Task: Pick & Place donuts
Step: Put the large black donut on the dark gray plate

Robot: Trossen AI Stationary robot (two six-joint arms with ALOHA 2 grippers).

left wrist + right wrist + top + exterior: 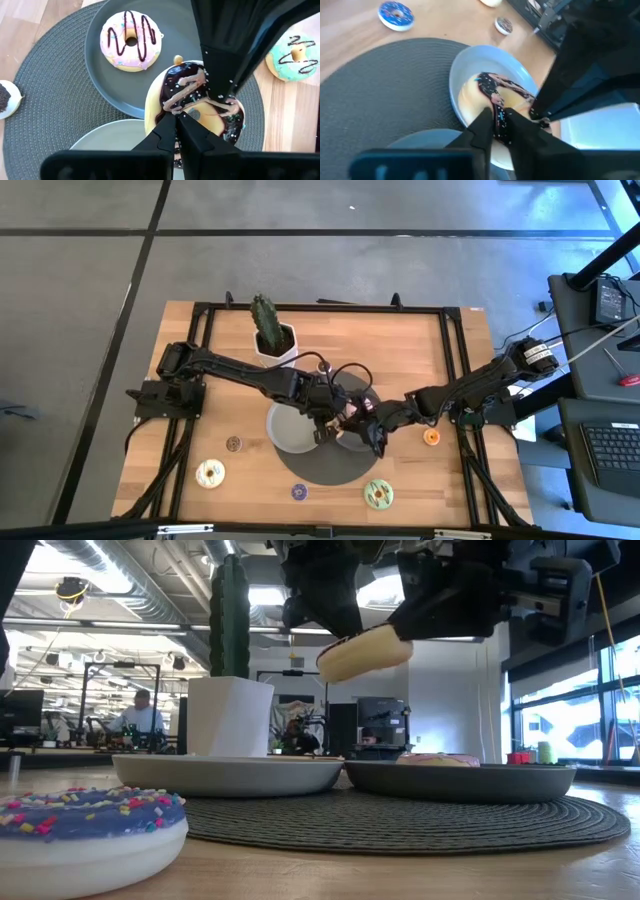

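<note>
While aloft, chocolate donut (195,107) between both claws.

Wooden worktop (400,350), loosely laid out.
Carries a round dark mat (325,472), a white cactus pot (275,345), plus loose donuts: white (210,473), brown (233,444), purple (299,492), green (378,494), orange (431,437).

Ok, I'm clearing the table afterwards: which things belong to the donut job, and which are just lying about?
Job: chocolate donut, gripped by left hand and right hand; pink donut on dark plate; green donut, orange donut, purple donut, white donut, brown donut; light plate.
Lying about: cactus, mat.
</note>
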